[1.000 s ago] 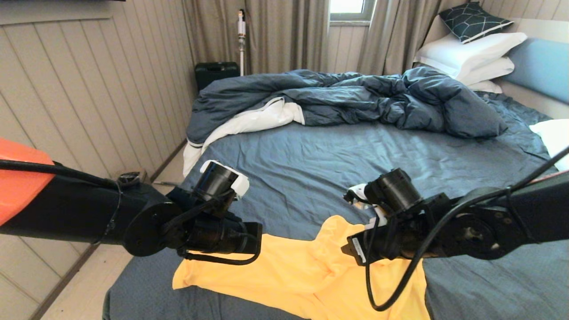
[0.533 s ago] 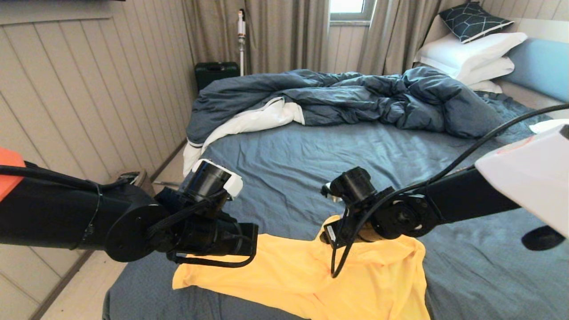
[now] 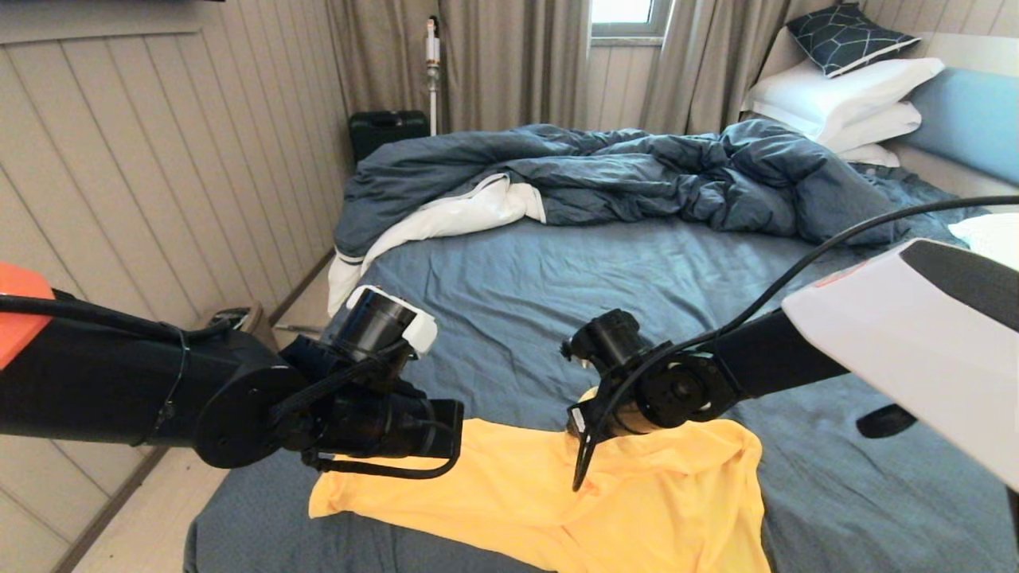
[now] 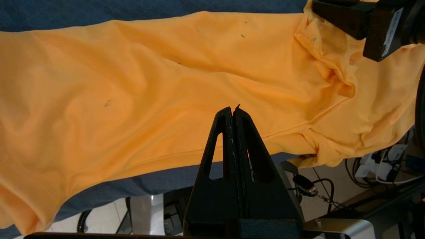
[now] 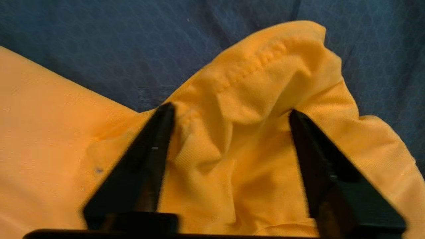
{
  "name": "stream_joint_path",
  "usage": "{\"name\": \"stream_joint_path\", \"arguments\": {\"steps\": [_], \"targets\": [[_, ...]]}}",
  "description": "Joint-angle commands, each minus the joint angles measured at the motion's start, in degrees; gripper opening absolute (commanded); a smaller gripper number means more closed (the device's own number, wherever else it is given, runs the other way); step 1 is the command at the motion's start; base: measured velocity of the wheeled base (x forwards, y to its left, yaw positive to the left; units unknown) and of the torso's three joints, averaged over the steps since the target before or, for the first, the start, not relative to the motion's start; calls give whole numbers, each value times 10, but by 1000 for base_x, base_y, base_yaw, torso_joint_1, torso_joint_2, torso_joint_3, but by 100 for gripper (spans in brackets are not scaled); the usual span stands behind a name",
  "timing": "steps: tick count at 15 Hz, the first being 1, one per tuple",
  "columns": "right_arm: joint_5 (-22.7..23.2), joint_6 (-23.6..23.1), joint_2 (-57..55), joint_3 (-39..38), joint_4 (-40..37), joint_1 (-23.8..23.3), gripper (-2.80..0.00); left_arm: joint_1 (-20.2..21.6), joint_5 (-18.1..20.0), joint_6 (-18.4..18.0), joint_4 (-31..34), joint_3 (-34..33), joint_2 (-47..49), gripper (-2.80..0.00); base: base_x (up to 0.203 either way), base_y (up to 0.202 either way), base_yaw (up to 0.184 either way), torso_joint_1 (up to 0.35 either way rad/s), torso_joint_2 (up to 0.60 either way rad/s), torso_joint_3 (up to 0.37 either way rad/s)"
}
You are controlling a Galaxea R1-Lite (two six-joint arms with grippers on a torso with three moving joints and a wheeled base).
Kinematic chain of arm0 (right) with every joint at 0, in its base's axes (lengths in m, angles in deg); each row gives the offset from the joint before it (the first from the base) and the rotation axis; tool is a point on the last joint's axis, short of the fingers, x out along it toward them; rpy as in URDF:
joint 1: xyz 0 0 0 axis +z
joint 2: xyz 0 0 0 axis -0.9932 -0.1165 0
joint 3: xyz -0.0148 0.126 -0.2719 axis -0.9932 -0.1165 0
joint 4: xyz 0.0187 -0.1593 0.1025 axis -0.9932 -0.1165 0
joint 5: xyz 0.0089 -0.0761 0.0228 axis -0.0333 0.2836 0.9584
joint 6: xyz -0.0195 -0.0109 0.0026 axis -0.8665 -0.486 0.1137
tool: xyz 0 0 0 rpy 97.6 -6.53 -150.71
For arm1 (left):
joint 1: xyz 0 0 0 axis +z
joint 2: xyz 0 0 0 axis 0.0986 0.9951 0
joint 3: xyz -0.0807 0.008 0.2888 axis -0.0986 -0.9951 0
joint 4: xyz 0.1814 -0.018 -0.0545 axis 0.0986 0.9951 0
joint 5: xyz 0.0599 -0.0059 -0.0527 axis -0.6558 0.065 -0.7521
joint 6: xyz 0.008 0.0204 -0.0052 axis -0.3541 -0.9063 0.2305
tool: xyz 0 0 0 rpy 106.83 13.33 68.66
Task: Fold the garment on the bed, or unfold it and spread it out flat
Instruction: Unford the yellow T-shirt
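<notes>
Right gripper (image 5: 229, 116) stands with jaws spread, straddling a bunched, stitched fold of the garment (image 3: 637, 501) and holding nothing yet. Close only once both fingertips (image 5: 166, 113) sit below the hem ridge, so the thin fabric is pinched through and not skimmed. Left gripper (image 4: 232, 111) hangs above the shirt with jaws pressed together, empty. The yellow-orange shirt lies rumpled at the near edge of the bed (image 3: 621, 270).

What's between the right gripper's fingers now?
A bunched, stitched fold of the garment sits between the open right gripper fingers, seen in the right wrist view.
</notes>
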Motion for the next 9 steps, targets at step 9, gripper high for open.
{"name": "stream_joint_path", "arguments": {"steps": [9], "targets": [[-57, 38, -35, 107, 4, -33, -280, 0, -1, 1, -1, 2, 11, -280, 0, 0, 0, 0, 0, 0]]}}
